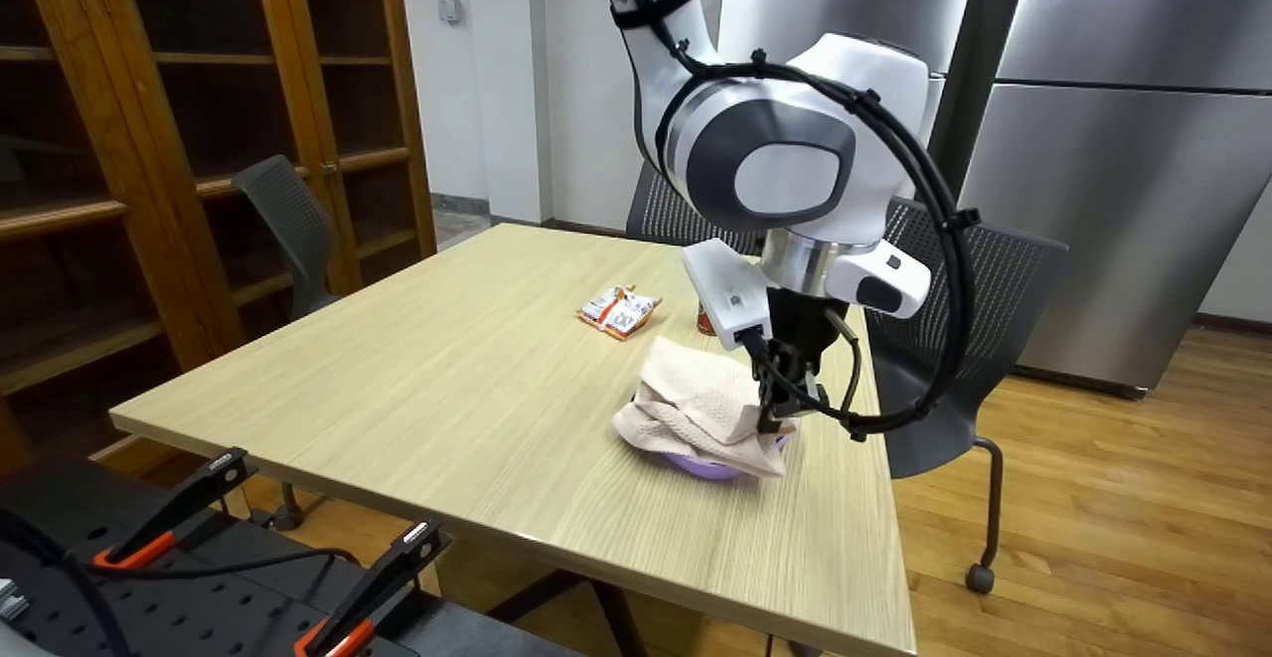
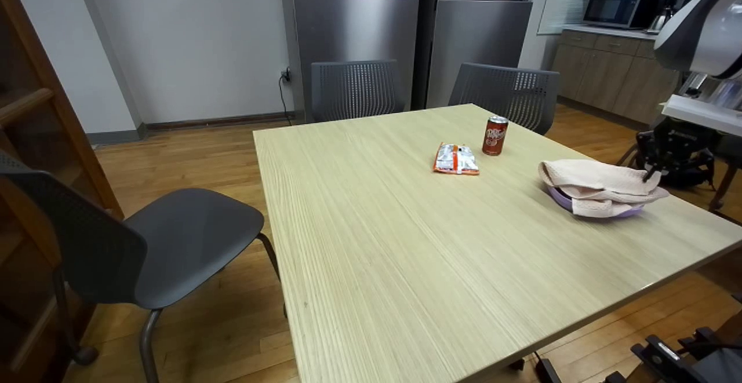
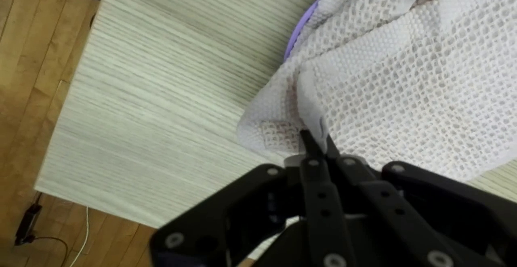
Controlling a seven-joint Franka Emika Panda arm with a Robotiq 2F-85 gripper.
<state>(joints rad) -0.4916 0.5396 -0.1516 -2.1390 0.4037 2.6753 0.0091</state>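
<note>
As the cloth, spread at the wrist view's right over the purple dish, is pinched by the tool, the dish could be dragged if snagged by a fold.

Wrist cam: I've got my gripper pinching a fold of whitish waffle-weave cloth, purple rim peeking out, wood-grain tabletop underneath.

In an exterior view, a red can stood near the tabletop's right edge, a snack packet lay near it, and a chair flanked the left edge.
</note>
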